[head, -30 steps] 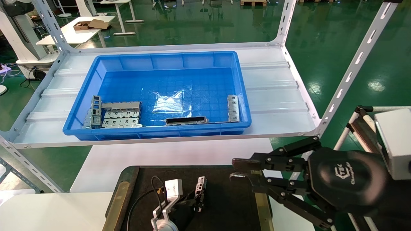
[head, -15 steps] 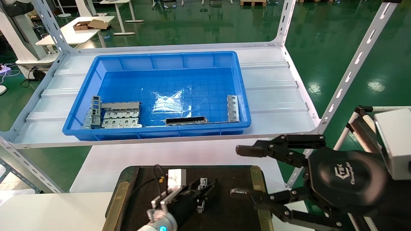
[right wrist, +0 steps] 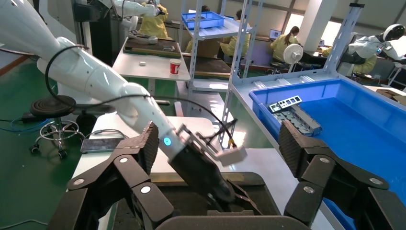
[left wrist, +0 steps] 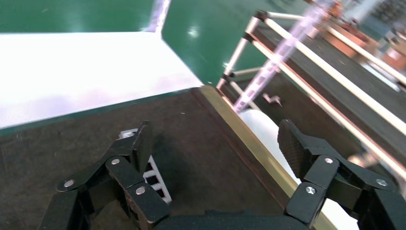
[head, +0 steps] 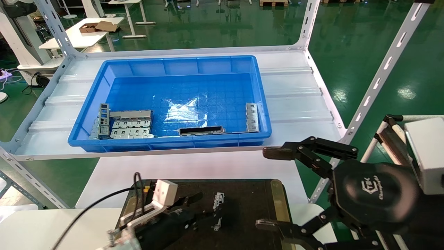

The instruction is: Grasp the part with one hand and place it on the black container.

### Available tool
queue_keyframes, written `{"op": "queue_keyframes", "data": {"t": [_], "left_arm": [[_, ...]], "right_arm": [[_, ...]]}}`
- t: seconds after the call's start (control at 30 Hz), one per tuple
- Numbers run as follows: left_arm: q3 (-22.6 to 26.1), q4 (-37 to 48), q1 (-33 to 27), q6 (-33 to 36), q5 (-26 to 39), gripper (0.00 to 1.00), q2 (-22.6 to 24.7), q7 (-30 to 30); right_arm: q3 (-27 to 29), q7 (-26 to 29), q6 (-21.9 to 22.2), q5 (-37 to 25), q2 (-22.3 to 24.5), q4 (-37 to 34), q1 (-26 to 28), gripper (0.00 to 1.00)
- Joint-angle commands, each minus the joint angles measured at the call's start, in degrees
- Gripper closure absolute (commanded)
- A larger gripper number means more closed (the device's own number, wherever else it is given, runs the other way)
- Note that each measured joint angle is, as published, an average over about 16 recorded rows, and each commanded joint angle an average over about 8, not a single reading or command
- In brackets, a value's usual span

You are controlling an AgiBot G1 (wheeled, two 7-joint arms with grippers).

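A raised logo with small lettering is seen on the right gripper [head: 274, 189]'s black housing, but its letters cannot be read with certainty

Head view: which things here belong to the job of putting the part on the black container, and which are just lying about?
Part of the job:
- part, lying on the black container
- left claw, open beside it

Just there:
- blue bin on the white shelf
- grey plates and dark channel in the bin
- right claw, open, idle

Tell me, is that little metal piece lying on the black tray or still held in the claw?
Lying on the tray. The part rests on the black container; the left gripper is open beside it, fingers spread.
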Motion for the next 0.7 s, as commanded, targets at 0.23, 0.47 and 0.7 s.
{"op": "queue_keyframes", "data": {"t": [0.23,0.47,0.7], "left_arm": [[-5.8,-0.2,1.4,14.0,-2.8,0.0,-6.3,7.8],[-8.8,4.6,1.3,24.3,-5.4,0.0,-9.8,12.9],[-10.1,8.6,0.2,31.5,-6.0,0.0,-13.2,15.7]], "right_arm": [[0.0,0.0,0.0,0.0,0.0,0.0,0.0,0.0],[0.0,0.0,0.0,0.0,0.0,0.0,0.0,0.0],[-0.1,0.0,0.0,0.0,0.0,0.0,0.0,0.0]]}}
